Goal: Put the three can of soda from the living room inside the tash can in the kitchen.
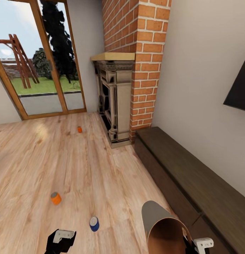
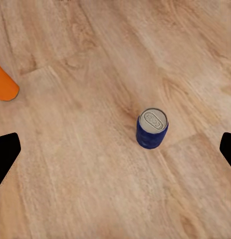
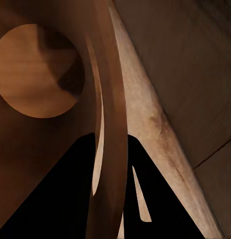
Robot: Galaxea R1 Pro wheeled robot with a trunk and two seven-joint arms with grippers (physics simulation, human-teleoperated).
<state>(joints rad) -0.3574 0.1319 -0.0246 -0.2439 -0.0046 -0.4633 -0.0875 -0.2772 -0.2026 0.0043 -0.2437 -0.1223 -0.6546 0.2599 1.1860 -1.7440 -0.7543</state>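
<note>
Three soda cans are on the living room's wood floor. One orange can (image 1: 79, 129) stands far off near the fireplace, another orange can (image 1: 55, 198) (image 2: 4, 84) is nearer, and the dark blue can (image 1: 94, 224) (image 2: 152, 128) stands upright with its silvery top showing. My left gripper (image 1: 60, 246) (image 2: 115, 154) hovers open above the floor just short of the blue can, with its dark fingertips (image 2: 5, 154) spread wide. My right gripper (image 1: 193, 246) (image 3: 113, 191) is shut on the rim of the trash can (image 1: 163, 225) (image 3: 38, 69), which is held tilted so its brown inside faces the head camera.
A long low dark cabinet (image 1: 193, 173) runs along the right wall beside the held bin. The carved fireplace (image 1: 113, 102) and brick chimney (image 1: 143, 53) stand ahead, with wood-framed glass doors (image 1: 41, 63) at the back left. A dark screen (image 1: 240, 88) hangs on the right wall.
</note>
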